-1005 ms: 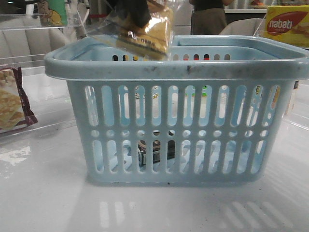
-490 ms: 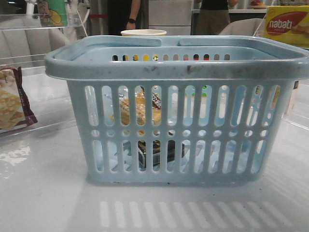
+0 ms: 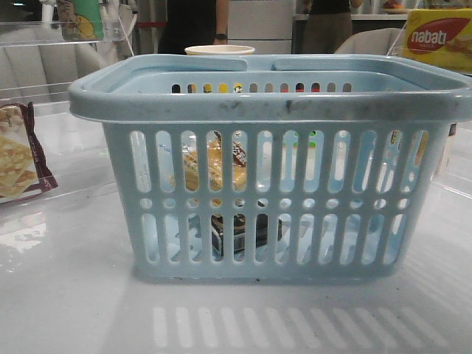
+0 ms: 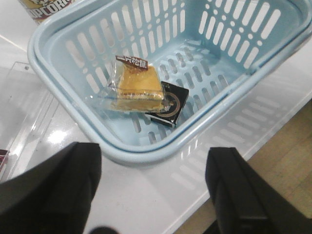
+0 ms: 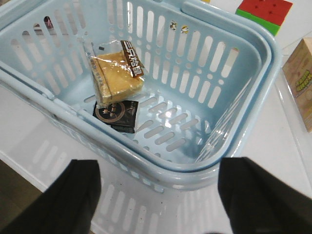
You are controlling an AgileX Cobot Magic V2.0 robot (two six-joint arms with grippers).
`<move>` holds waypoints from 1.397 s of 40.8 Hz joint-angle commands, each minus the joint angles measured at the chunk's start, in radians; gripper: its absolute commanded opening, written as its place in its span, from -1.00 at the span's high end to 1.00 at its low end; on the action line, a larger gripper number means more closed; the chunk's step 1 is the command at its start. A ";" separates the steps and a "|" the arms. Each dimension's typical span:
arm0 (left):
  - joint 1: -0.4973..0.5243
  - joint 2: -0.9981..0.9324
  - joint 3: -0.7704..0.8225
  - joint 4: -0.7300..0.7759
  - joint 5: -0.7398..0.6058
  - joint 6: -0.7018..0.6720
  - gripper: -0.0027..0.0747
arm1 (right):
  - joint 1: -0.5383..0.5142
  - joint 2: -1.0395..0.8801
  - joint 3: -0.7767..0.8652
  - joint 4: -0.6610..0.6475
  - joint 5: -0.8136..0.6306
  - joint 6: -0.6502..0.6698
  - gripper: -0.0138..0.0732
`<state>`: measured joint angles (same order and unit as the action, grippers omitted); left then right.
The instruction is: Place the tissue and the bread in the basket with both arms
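The light-blue basket [image 3: 273, 103] stands in the middle of the table. The bread [image 4: 136, 90] in its clear wrapper lies on the basket floor, partly on the black tissue pack [image 4: 170, 102]. Both show through the slots in the front view, bread [image 3: 203, 168] above tissue [image 3: 236, 232], and in the right wrist view, bread [image 5: 117, 78] and tissue [image 5: 117, 114]. My left gripper [image 4: 153, 187] is open and empty, above the table outside the basket rim [image 4: 141, 148]. My right gripper [image 5: 158, 195] is open and empty, above the table outside the rim [image 5: 161, 170].
A maroon-edged cracker packet [image 3: 18, 158] lies at the left. A yellow Nabati box [image 3: 439, 37] stands at the back right. A paper cup [image 3: 219, 50] is behind the basket. A red-and-green block [image 5: 263, 12] and a cardboard box [image 5: 302, 80] lie beyond the basket.
A second ago the bread hung above the basket's rim. It has dropped inside and now lies on the floor over the tissue pack. The gripper is gone from the front view.
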<state>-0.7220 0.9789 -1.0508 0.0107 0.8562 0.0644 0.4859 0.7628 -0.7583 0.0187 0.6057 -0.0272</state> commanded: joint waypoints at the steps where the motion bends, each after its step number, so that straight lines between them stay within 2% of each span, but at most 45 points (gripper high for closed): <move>1: -0.007 -0.094 0.052 -0.011 -0.071 -0.007 -0.38 | 0.002 -0.006 -0.027 -0.003 -0.069 -0.002 -0.70; 16: -0.007 -0.343 0.255 -0.011 -0.072 -0.007 -0.38 | 0.002 -0.006 -0.027 -0.003 -0.067 -0.002 -0.70; 21: -0.007 -0.360 0.263 -0.011 -0.070 -0.007 -0.38 | 0.002 -0.006 -0.027 -0.003 -0.050 -0.002 -0.70; 32: -0.007 -0.360 0.263 0.034 -0.077 -0.007 -0.38 | 0.002 -0.006 -0.023 -0.024 0.090 -0.003 -0.70; 39: -0.007 -0.360 0.263 0.035 -0.090 -0.007 -0.37 | 0.002 -0.006 0.013 -0.025 0.089 -0.004 -0.67; 43: -0.007 -0.360 0.263 0.035 -0.090 -0.007 -0.23 | 0.002 -0.006 0.017 -0.025 0.087 -0.004 -0.47; 52: -0.007 -0.360 0.263 0.035 -0.090 -0.007 0.42 | 0.002 -0.006 0.017 -0.025 0.075 -0.004 0.26; 57: -0.007 -0.360 0.263 0.035 -0.090 -0.007 0.71 | 0.002 -0.006 0.017 -0.025 0.075 -0.004 0.52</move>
<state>-0.7220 0.6202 -0.7616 0.0446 0.8453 0.0644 0.4859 0.7628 -0.7152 0.0089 0.7517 -0.0272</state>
